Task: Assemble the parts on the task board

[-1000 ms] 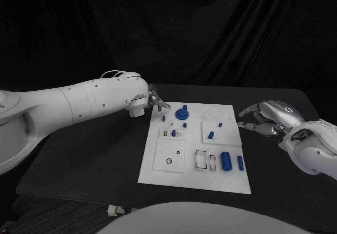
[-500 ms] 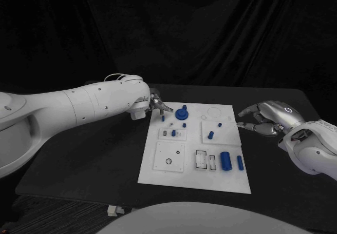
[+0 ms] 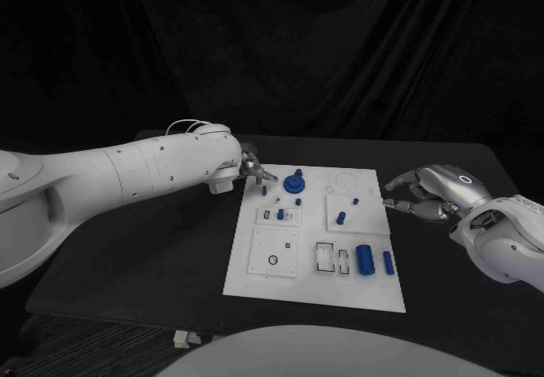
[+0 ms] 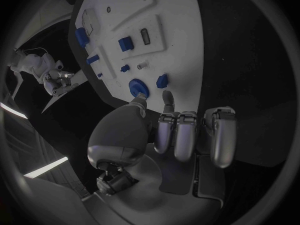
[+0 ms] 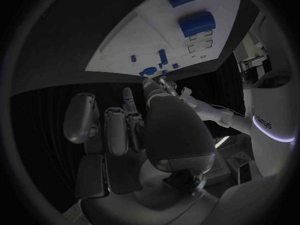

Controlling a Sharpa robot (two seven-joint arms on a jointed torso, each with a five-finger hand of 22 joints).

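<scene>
Head view: left hand [image 3: 251, 168] empty, fingers apart, just beside small blue peg [image 3: 263, 189] on task board [image 3: 284, 283]

Looks like a robotics lab test cell. Black table [image 3: 170, 259] with black curtain [image 3: 340, 71] hung behind it as a backdrop. A white task board [image 3: 297, 276] with recessed slots and small blue parts [image 3: 365, 259] sits centred on the table: a benchmark fixture, not household stuff. Two white robot arms with silver hands, left hand [image 3: 251, 167] and right hand [image 3: 428, 192], reach in from either side.
</scene>
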